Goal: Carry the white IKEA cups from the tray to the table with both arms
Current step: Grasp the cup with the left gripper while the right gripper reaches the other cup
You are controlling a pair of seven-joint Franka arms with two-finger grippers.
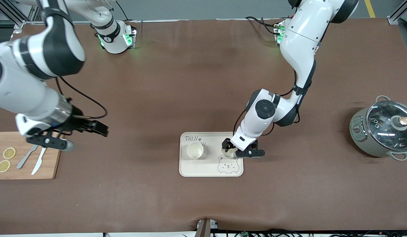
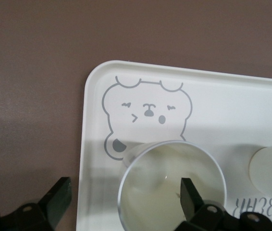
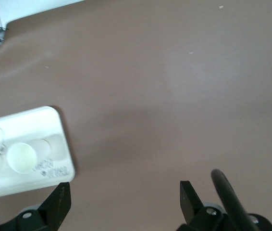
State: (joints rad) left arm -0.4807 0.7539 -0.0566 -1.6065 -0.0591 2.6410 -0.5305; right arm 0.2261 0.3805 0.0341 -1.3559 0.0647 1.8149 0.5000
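Here we find the left gripper (image 1: 230, 148) low over the cream rectangular tray with a bear drawing (image 1: 190, 171), its black fingers (image 2: 190, 195) spread apart, one inside the rim and one outside the wall of a small cream-white handleless cup (image 2: 169, 190); whether either finger touches the cup we cannot tell. That cup stands upright on the tray, just beside the printed bear's face, at the tray's end toward the left arm. Farther out from this gripper, toward the right arm's end of the tray, the second identical cream-white cup (image 1: 194, 150) stands upright with nothing holding it, well apart from the first.

The right gripper (image 1: 91, 126) hangs in the air over the bare brown table (image 1: 203, 82), beside the edge of a light wooden cutting board (image 1: 25, 171), with its fingers spread and nothing between them. On that board lie two lemon slices (image 1: 6, 159) and a set of metal cutlery (image 1: 32, 159). Near the left arm's end of the table sits a grey-green pot with a glass lid (image 1: 381, 130).
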